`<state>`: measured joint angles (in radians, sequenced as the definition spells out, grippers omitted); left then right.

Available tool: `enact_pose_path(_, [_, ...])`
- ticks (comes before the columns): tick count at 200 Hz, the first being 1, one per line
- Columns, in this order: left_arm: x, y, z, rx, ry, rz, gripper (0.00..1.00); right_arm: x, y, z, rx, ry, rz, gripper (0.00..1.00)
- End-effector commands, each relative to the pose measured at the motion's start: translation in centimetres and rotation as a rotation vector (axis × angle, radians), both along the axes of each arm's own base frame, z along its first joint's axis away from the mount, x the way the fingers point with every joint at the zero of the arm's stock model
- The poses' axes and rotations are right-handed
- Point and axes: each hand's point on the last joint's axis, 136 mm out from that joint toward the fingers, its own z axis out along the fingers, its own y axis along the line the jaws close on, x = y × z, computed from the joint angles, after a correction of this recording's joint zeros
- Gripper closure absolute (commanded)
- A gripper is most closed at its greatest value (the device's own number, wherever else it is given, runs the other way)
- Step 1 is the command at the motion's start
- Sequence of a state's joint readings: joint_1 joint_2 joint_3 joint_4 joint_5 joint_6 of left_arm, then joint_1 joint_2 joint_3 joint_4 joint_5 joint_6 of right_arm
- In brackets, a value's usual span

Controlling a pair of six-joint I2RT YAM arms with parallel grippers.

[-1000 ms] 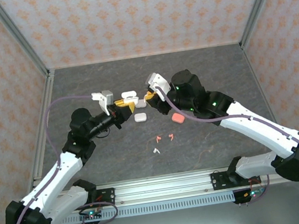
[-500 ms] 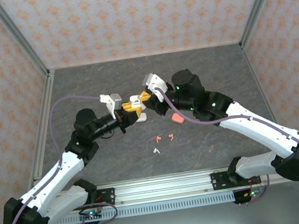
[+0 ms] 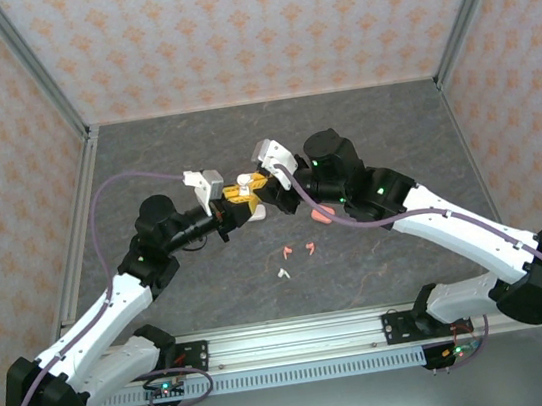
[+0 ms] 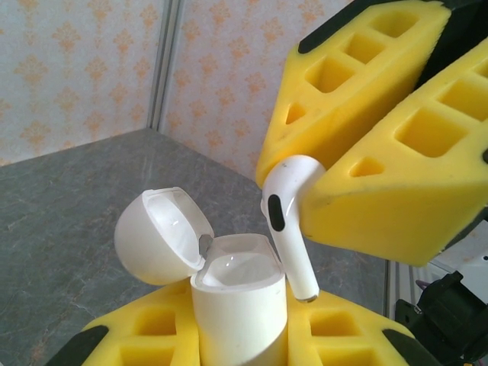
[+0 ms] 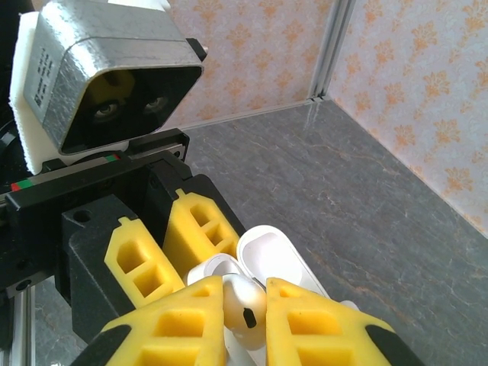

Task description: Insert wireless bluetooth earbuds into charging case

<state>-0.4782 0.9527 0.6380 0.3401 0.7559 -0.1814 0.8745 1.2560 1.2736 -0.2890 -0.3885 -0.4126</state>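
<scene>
Step in hand: inserting one earbud.

My left gripper (image 3: 237,204) is clamped on the body of the white charging case (image 4: 236,305). It holds the case upright above the table (image 3: 372,128), with the lid (image 4: 162,236) hinged open and tipped away from the incoming earbud.

My right gripper (image 3: 262,181) is pinched on the head of a white earbud (image 4: 290,221). The stem hangs down with its tip just beside the case rim, not yet in a socket.

Next move, as I judge it:
- Bring the stem over the opening and line it up with a socket.
- Lower it straight.
- Let go only once it is seated.

The stem could catch on the rim.

Two pink earbuds (image 3: 298,251) and a white one (image 3: 282,274) lie on the table, nearer my bases than the case.

Markings: no brand or writing is readable on the case or the earbud. The earbud shows only a dark oval patch.
</scene>
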Motion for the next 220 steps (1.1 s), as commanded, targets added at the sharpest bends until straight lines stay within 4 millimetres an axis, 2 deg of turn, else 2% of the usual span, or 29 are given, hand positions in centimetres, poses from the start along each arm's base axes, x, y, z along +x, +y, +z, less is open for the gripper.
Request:
enact_pose_path(1, [-0.8, -0.5, 2.2, -0.015, -0.071, -0.044, 1.00, 0.5, -0.1, 2.2, 0.042, -0.060, -0.031, 0.85])
enact_pose_path(47, [-1.0, -0.7, 2.2, -0.015, -0.072, -0.056, 1.00, 1.3, -0.4, 2.8, 0.063, -0.079, -0.075, 0.85])
enact_pose_path(87, [-1.1, -0.7, 2.4, -0.014, -0.076, -0.059, 1.00, 1.6, 0.1, 2.0, 0.042, -0.061, -0.073, 0.85])
enact_pose_path(142, [-1.1, -0.5, 2.3, -0.012, -0.076, -0.043, 1.00, 0.4, 0.4, -0.1, -0.008, 0.002, -0.009, 0.85])
enact_pose_path(197, [-1.0, -0.4, 2.5, -0.017, -0.080, -0.038, 1.00, -0.8, 0.7, -1.3, -0.035, 0.074, 0.046, 0.85])
enact_pose_path(220, [-1.0, -0.4, 2.6, -0.017, -0.081, -0.036, 1.00, -1.2, 0.7, -1.6, -0.041, 0.108, 0.058, 0.80])
